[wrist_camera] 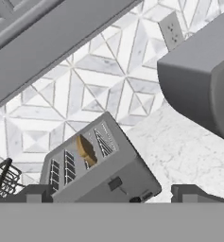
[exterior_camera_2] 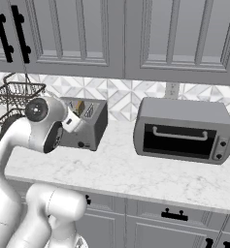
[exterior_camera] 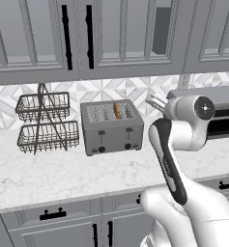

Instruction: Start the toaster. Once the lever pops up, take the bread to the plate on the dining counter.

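The grey four-slot toaster (exterior_camera: 111, 128) (exterior_camera_2: 87, 127) (wrist_camera: 104, 172) stands on the marble kitchen counter (exterior_camera: 63, 173) against the tiled wall. The golden-tan bread (exterior_camera: 117, 110) (exterior_camera_2: 79, 106) (wrist_camera: 86, 150) stands in one of its slots. Both black levers (exterior_camera: 101, 133) on the front are up. My gripper (exterior_camera: 153, 102) (wrist_camera: 116, 194) hovers to the right of the toaster, a little above it and apart from it. It is open, and its fingertips (wrist_camera: 38, 193) hold nothing. The plate and the dining counter are out of view.
A grey toaster oven (exterior_camera_2: 184, 131) (exterior_camera: 224, 113) (wrist_camera: 203, 90) stands on the counter to the right of my hand. A two-tier wire basket rack (exterior_camera: 43, 123) (exterior_camera_2: 14, 94) is left of the toaster. Grey wall cabinets (exterior_camera: 111, 34) hang above, and a wall outlet (wrist_camera: 171, 30) sits on the tiles.
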